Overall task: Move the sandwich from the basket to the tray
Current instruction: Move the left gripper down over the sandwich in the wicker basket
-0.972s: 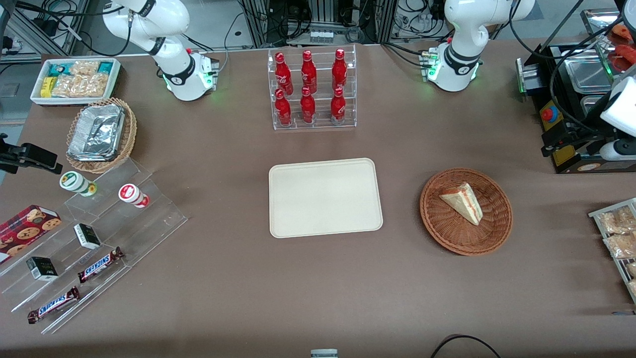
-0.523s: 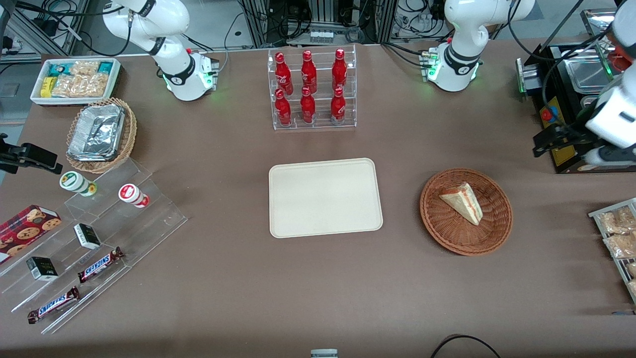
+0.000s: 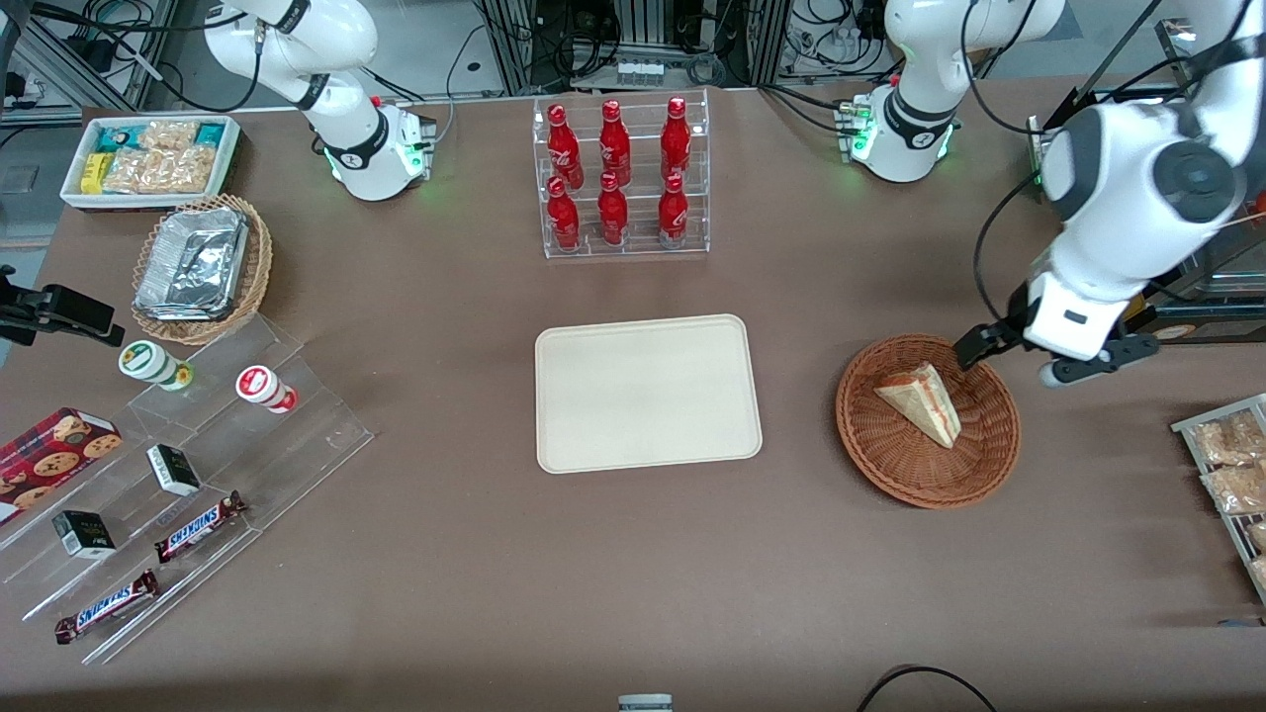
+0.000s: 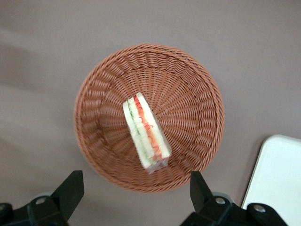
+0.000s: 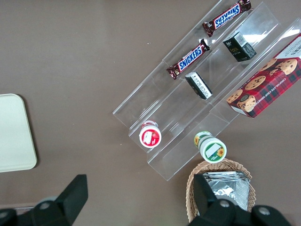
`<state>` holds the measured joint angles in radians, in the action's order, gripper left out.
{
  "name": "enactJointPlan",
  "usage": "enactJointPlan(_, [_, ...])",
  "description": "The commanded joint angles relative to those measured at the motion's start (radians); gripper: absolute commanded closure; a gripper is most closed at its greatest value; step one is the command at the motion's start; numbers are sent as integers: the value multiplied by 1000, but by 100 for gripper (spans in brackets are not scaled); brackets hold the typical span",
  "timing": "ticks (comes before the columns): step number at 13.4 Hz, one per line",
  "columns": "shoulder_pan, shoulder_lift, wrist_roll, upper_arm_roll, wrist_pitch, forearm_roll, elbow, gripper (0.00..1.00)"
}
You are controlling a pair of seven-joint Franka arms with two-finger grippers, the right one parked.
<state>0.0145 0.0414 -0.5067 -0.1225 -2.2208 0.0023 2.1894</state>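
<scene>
One sandwich (image 3: 922, 401): lies in the basket (image 3: 895, 465), filling edge up in the wrist view
Basket: on the table (image 3: 475, 554), beside the tray (image 3: 647, 394), toward the working arm's end
Gripper (image 4: 134, 190): above the basket's rim, fingers (image 4: 70, 190) spread wide, holding nothing
Tray: bare

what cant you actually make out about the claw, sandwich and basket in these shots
- Claw: the wrist view shows its fingers spread wide above the basket, but the picture's edge cuts off their bases. In the front view the arm hides little of it.
- Sandwich: its underside, hidden against the basket.
- Sandwich filling: only red-orange and green layers show at one edge; too small to identify.
- Tray: cut off by the edge in the wrist view.
</scene>
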Motion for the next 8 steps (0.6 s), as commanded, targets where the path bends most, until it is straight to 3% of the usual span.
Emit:
enactJointPlan(1, [2, 31, -160, -3, -146, -4, 114, 0])
enactJointPlan(4, [1, -23, -291, -18, -218, -4, 135, 0])
enactJointPlan(8, [-1, -107, -328, -26, -354, -4, 179, 0])
